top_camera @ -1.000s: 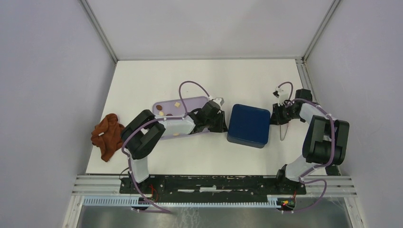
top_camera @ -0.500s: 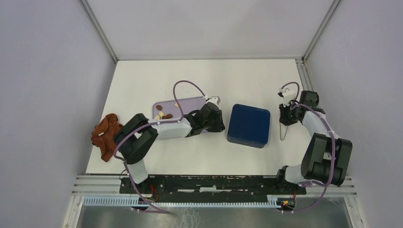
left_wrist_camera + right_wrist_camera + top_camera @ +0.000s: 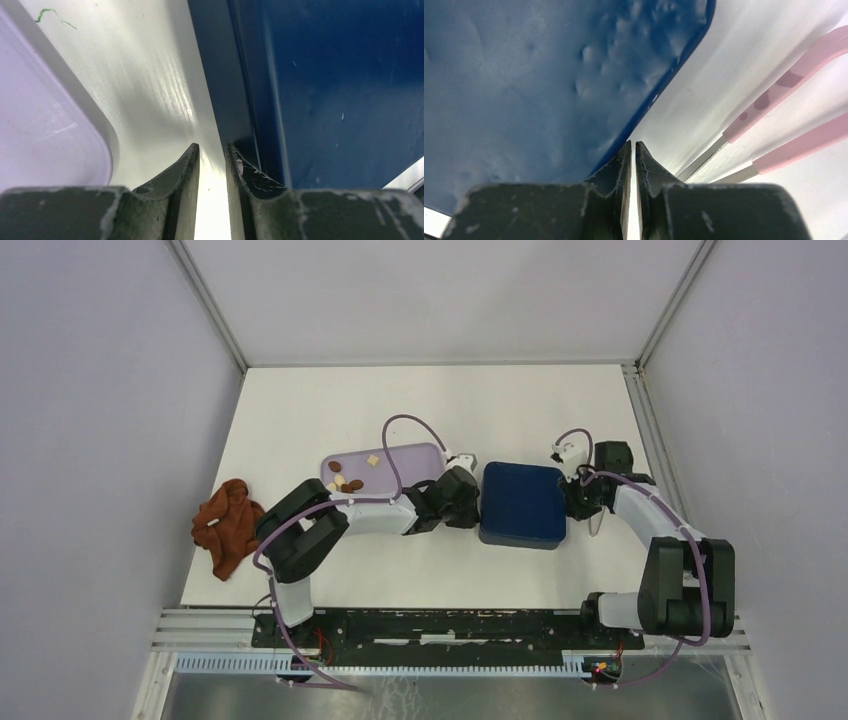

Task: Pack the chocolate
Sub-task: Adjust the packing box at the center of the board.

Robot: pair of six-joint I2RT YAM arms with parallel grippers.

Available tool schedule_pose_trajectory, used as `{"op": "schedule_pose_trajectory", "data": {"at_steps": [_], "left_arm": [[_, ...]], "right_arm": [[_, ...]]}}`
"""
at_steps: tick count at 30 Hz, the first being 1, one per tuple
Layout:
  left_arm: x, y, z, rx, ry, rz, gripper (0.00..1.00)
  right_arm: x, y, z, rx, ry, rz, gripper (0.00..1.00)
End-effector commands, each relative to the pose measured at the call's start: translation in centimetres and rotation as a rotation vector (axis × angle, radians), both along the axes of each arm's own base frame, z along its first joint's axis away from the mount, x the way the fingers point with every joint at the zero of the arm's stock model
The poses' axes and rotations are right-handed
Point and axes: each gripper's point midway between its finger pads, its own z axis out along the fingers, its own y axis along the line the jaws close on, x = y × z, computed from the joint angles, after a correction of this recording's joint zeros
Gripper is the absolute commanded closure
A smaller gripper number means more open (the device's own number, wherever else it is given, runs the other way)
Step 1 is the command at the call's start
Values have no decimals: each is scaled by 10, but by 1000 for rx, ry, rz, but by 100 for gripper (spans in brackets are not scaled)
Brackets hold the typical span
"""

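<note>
Several brown and cream chocolate pieces (image 3: 345,481) lie at the left end of a lilac tray (image 3: 400,454). A dark blue box (image 3: 522,504) with its lid on sits to the right of the tray. My left gripper (image 3: 472,498) is low against the box's left side (image 3: 250,100); its jaws (image 3: 212,147) stand a narrow gap apart with nothing between them. My right gripper (image 3: 578,498) is at the box's right edge (image 3: 524,75), with its jaws (image 3: 632,144) shut and empty. Pink tongs (image 3: 784,80) lie on the table just right of it.
A reddish-brown cloth (image 3: 225,526) lies crumpled at the table's left edge. The tray's rounded corner (image 3: 45,125) sits close on the left of my left fingers. Grey walls enclose the white table (image 3: 440,405) on three sides.
The left gripper stayed almost still at the box's left side. The right gripper turned and moved slightly toward the front at the box's right edge. The box has hardly moved.
</note>
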Motion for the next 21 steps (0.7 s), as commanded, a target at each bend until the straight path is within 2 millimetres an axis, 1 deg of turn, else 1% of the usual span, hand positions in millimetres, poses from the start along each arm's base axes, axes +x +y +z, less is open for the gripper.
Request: {"op": "schedule_pose_trajectory", "data": {"at_steps": [1, 3, 5, 7, 9, 10, 11, 14, 15, 17, 19, 21], "left_arm": [[-10, -31, 21, -86, -35, -29, 68], [-17, -36, 23, -94, -36, -38, 68], [-23, -39, 23, -102, -34, -39, 68], [-26, -39, 22, -105, -34, -26, 68], [-26, -33, 19, -91, -32, -3, 66], [-25, -28, 18, -76, -34, 13, 66], [-25, -21, 16, -55, -36, 30, 64], [-26, 0, 14, 4, -42, 72, 57], [-27, 7, 14, 21, -41, 79, 56], [-31, 20, 17, 43, -46, 91, 53], [-36, 28, 24, 38, -50, 92, 51], [-42, 33, 40, -16, -59, 87, 48]], "right_arm": [[12, 8, 11, -28, -52, -10, 88], [19, 8, 16, -38, -62, -7, 88], [26, 18, 20, -35, -77, 27, 88], [30, 24, 23, -31, -82, 46, 88], [33, 23, 24, -40, -81, 53, 88], [35, 19, 24, -59, -83, 51, 88], [36, 14, 25, -86, -88, 48, 87], [41, -10, 31, -163, -132, -1, 86], [42, -24, 34, -189, -142, -32, 86], [45, -45, 42, -232, -170, -69, 85], [45, -61, 51, -251, -190, -76, 83], [48, -71, 65, -246, -229, -69, 80]]}}
